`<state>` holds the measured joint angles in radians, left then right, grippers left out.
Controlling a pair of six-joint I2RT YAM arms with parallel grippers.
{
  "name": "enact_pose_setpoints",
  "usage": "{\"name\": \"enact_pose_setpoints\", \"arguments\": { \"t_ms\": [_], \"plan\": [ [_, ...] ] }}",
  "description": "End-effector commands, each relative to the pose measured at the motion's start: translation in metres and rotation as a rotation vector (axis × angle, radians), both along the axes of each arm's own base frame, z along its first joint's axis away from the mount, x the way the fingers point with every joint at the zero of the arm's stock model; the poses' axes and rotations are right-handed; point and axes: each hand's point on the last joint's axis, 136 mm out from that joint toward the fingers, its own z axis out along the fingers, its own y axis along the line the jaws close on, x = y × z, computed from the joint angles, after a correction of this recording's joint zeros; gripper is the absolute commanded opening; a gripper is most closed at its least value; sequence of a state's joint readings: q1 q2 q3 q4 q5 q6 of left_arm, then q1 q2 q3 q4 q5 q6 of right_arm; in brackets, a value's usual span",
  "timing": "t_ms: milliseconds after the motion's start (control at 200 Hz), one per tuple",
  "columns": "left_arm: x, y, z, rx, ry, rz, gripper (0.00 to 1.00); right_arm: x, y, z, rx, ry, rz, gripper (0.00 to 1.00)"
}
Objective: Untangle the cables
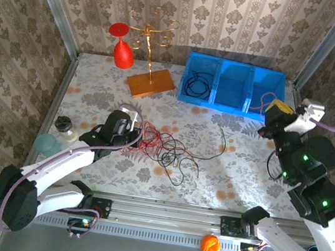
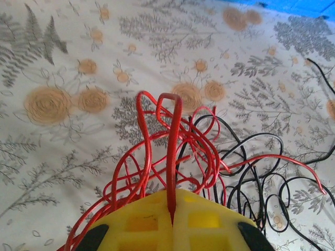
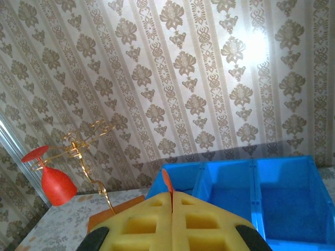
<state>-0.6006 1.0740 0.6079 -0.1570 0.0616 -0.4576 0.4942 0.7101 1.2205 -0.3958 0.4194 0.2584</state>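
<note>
Cables (image 1: 167, 147) lie tangled mid-desk (image 1: 96, 99) — the left gripper (image 2: 172, 194) pinches a red loop, seemingly to draw it free; the right gripper (image 3: 171, 196), closed on a red end, hangs by the blue bin (image 1: 221, 106) at the far-right corner.

3 views. The top camera looks down from above and behind my 2 arm bases, taking in the whole table (image 1: 242, 174). My left wrist camera sits close over my left hand (image 2: 172, 206), facing down at the cables (image 2: 172, 151) mid-table, which the top view shares. My right wrist camera looks past my right hand (image 3: 171, 204), level toward the back wall (image 3: 209, 78), sharing the blue bin (image 3: 230, 178) and red glass (image 3: 55, 185).
</note>
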Motion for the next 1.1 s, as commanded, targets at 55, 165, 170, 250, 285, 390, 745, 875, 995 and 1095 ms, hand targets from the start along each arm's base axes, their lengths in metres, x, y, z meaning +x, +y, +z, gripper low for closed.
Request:
{"name": "enact_pose_setpoints", "arguments": {
  "t_ms": [55,165,170,250,285,390,745,875,995,1095],
  "plan": [
    [0.001,-0.021,0.009,-0.083,-0.002,-0.039,0.0,0.035,0.012,-0.002,-0.039,0.04,-0.012,0.0],
    [-0.003,-0.025,0.01,-0.087,-0.002,-0.054,0.0,0.056,0.02,-0.005,-0.033,0.068,-0.013,0.0],
    [-0.003,-0.025,0.01,-0.087,-0.002,-0.055,0.0,0.057,0.02,-0.005,-0.032,0.068,-0.013,0.0],
    [-0.005,-0.027,0.01,-0.089,0.0,-0.061,0.0,0.074,0.029,-0.008,-0.033,0.09,-0.005,0.0],
    [-0.006,-0.027,0.009,-0.088,0.001,-0.062,0.0,0.083,0.033,-0.011,-0.037,0.104,-0.003,0.0],
    [-0.008,-0.026,0.008,-0.092,-0.002,-0.06,0.0,0.11,0.045,-0.022,-0.054,0.148,-0.008,0.0],
    [-0.013,-0.025,0.006,-0.111,-0.003,-0.064,0.0,0.203,0.053,-0.045,-0.071,0.273,-0.082,0.0],
    [-0.013,-0.027,0.007,-0.115,0.003,-0.074,0.0,0.23,0.037,-0.039,-0.026,0.288,-0.134,0.0],
    [-0.012,-0.029,0.008,-0.117,0.006,-0.081,0.0,0.249,0.023,-0.033,-0.006,0.296,-0.177,0.0],
    [-0.012,-0.03,0.009,-0.118,0.007,-0.084,0.0,0.264,0.015,-0.034,-0.014,0.312,-0.219,0.0]
  ]
}}
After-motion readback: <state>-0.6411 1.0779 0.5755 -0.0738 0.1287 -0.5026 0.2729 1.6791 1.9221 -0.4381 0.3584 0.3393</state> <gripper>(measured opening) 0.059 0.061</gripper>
